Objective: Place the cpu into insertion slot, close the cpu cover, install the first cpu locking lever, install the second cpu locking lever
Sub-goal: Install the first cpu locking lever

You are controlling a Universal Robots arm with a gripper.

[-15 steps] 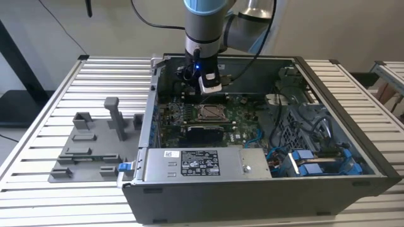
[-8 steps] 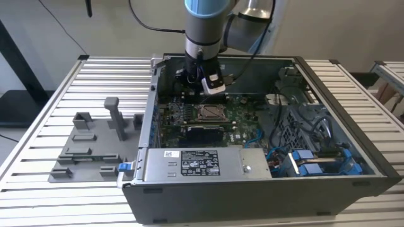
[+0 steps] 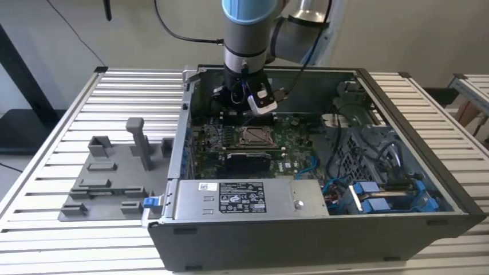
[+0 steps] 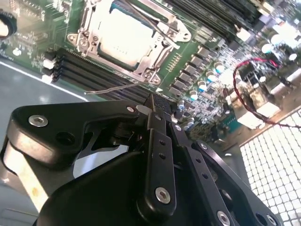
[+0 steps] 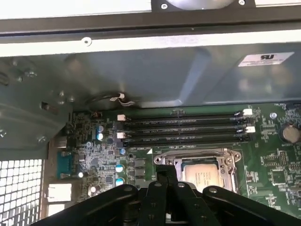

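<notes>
The cpu (image 4: pixel 123 36) lies flat in the motherboard's socket, its pale metal top showing (image 5: pixel 203 175). The cpu cover (image 4: pixel 141 69), a metal frame with a cut-out middle, lies down around it (image 5: pixel 197 157). One thin wire lever (image 4: pixel 157 29) runs slantwise over the cover's edge. A second wire lever (image 4: pixel 112 89) sticks out free beside the memory slots. My gripper (image 4: pixel 160 101) hovers above the board just off the socket's corner, fingers shut with nothing between them (image 5: pixel 164 173). In the exterior view the gripper (image 3: pixel 243 114) hangs inside the case behind the socket (image 3: pixel 255 137).
The open computer case (image 3: pixel 183 114) walls in the board. A grey power-supply box (image 3: pixel 244 197) sits at its front, with blue cables (image 3: pixel 374 192) towards the exterior view's right. Memory slots (image 5: pixel 183 129) run beside the socket. A grey fixture tray (image 3: pixel 107 183) lies outside on the slatted table.
</notes>
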